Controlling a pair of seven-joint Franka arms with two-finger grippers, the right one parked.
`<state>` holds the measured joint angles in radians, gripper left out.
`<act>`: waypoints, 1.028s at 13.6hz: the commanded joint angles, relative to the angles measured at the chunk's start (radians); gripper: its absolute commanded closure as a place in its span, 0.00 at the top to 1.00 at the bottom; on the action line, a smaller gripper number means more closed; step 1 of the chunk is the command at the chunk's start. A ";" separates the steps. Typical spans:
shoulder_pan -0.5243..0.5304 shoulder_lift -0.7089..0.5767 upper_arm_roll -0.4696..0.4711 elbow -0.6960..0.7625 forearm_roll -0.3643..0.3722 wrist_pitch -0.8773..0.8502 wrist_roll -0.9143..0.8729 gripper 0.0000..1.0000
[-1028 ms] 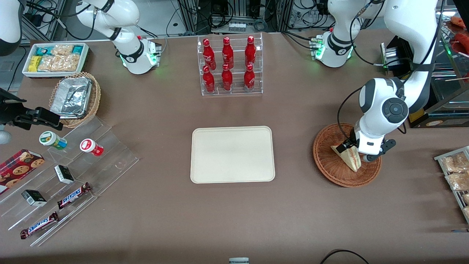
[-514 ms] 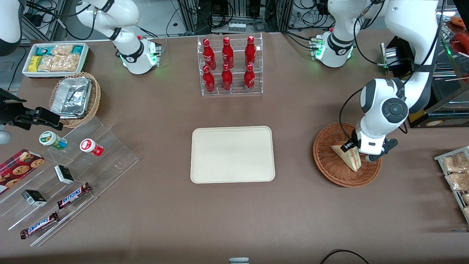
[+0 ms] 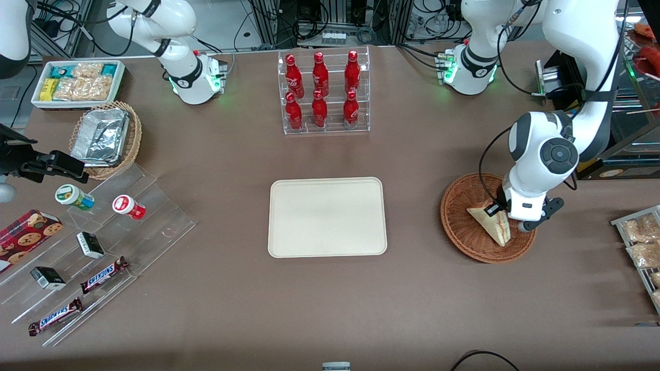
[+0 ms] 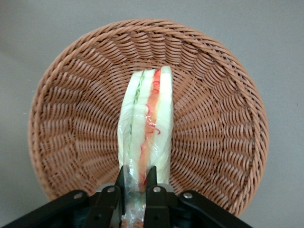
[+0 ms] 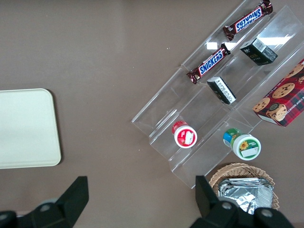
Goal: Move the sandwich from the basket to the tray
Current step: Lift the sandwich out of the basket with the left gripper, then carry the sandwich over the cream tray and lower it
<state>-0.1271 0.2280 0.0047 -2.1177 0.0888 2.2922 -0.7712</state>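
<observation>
The sandwich (image 3: 492, 224) (image 4: 147, 128), a pale wrapped wedge with red and green filling, stands on edge in the reddish-brown wicker basket (image 3: 459, 226) (image 4: 71, 118) toward the working arm's end of the table. My gripper (image 3: 508, 219) (image 4: 137, 183) is over the basket, shut on the sandwich's wide end, its fingers (image 4: 151, 178) pinching the wrapped bread from both sides. The sandwich's point reaches toward the basket's rim. The cream-beige tray (image 3: 327, 217) (image 5: 26, 128) lies flat at the table's middle, bare, well apart from the basket.
A clear rack of red bottles (image 3: 323, 91) stands farther from the front camera than the tray. Toward the parked arm's end are a tan basket with foil containers (image 3: 105, 136), a white snack bin (image 3: 77, 82) and clear steps with candy bars (image 3: 103, 274). Snack packets (image 3: 639, 239) lie beside the basket.
The gripper shifted slightly toward the working arm's end and the front camera, over the basket, and the sandwich held in it tilted and moved a little with it.
</observation>
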 commanded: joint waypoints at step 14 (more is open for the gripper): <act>-0.122 0.095 -0.450 0.507 0.000 -0.536 -0.118 0.00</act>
<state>-0.1844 0.2169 -0.4419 -1.7094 0.0852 1.7342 -0.8382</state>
